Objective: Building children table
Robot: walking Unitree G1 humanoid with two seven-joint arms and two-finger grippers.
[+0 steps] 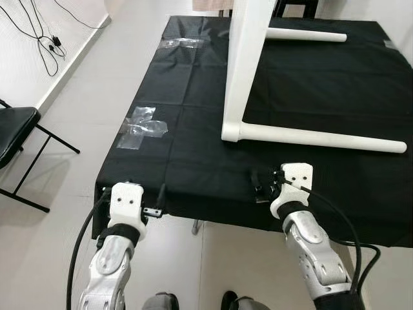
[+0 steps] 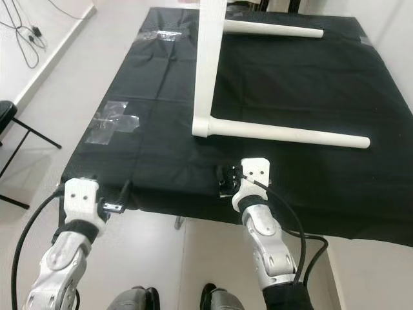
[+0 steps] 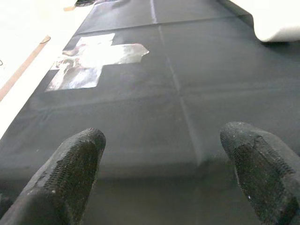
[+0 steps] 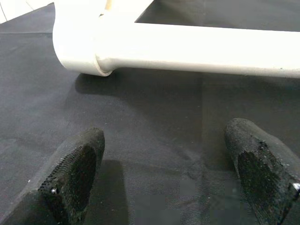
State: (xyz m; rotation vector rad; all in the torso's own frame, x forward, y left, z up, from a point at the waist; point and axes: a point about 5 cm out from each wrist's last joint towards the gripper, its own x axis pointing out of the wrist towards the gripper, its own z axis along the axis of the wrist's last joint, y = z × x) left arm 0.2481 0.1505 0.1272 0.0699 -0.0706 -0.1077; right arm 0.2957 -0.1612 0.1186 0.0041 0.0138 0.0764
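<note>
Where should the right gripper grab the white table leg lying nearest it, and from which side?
Probably the bare middle of the near white leg, coming from above with the right gripper open across it. The leg is a round bar lying flat on the black cloth, so fingers can close on both sides. Near its left end it joins the upright white panel, which crowds a grip.
</note>
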